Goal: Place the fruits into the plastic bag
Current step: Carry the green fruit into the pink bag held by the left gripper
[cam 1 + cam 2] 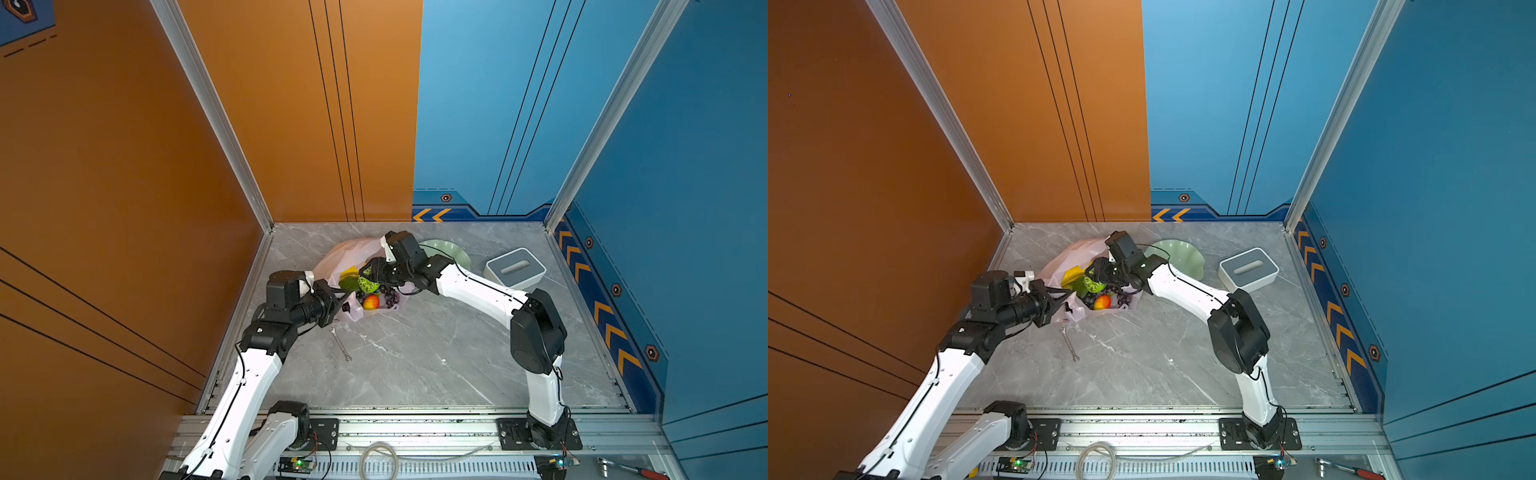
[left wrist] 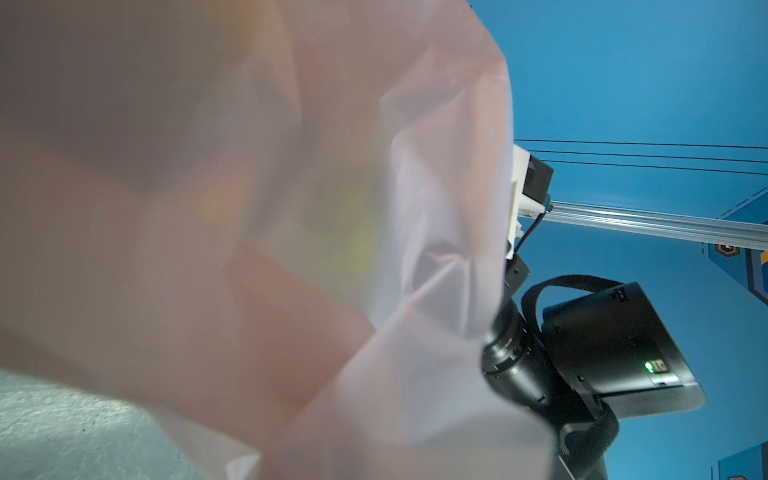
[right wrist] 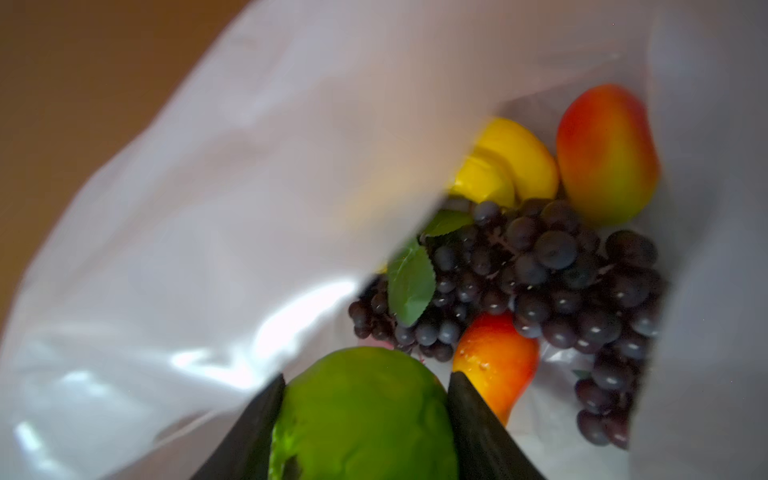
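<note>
While the left tool (image 1: 344, 300) pinches the plastic bag (image 1: 353, 253), let the right tool (image 3: 365, 376), half-open around the green fruit (image 3: 361, 424), release beside the grapes (image 3: 540, 270).

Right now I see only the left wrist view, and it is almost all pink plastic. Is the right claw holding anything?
Observer: Yes, the right claw is gripping a green fruit at the mouth of the plastic bag.
Reviewer: What is already inside?
Observer: Dark grapes, two red-orange mangoes and a yellow banana bunch.
Reviewer: And the left claw itself?
Observer: In a top view, the left claw is shut on the bag's edge nearest its arm.
</note>
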`<action>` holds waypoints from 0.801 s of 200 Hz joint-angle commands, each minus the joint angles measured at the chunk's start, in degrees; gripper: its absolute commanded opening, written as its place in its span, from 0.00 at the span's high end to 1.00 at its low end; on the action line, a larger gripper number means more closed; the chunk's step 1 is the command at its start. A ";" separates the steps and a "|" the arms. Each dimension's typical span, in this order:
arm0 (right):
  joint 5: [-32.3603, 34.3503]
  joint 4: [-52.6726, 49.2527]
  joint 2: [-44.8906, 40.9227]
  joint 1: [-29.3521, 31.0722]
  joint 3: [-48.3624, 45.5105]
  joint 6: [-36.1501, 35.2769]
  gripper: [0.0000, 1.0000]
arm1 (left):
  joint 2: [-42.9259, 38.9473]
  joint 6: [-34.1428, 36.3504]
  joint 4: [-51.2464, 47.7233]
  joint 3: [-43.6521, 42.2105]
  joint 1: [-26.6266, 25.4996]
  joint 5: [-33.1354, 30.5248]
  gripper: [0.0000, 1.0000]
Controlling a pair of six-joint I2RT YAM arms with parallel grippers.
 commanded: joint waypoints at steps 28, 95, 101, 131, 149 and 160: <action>20.06 8.33 2.64 2.67 0.99 -11.27 0.54 | 0.52 -0.05 -0.85 3.07 -0.55 0.89 1.00; 26.87 25.12 10.67 4.08 3.84 -18.77 0.55 | 0.99 -0.16 -2.01 3.89 -0.64 0.93 1.00; 27.54 25.95 11.29 4.09 3.89 -19.28 0.56 | 1.07 -0.16 -2.01 3.97 -0.64 0.93 1.00; 30.62 31.14 13.85 4.13 4.03 -22.30 0.57 | 1.66 -0.31 -2.01 4.15 -0.72 1.10 1.00; 32.93 33.99 15.02 4.23 4.03 -23.88 0.58 | 1.86 -0.49 -2.18 4.27 -0.68 0.98 1.00; 34.34 35.48 15.72 4.34 4.03 -24.68 0.59 | 1.99 -0.69 -2.14 4.30 -0.77 0.91 1.00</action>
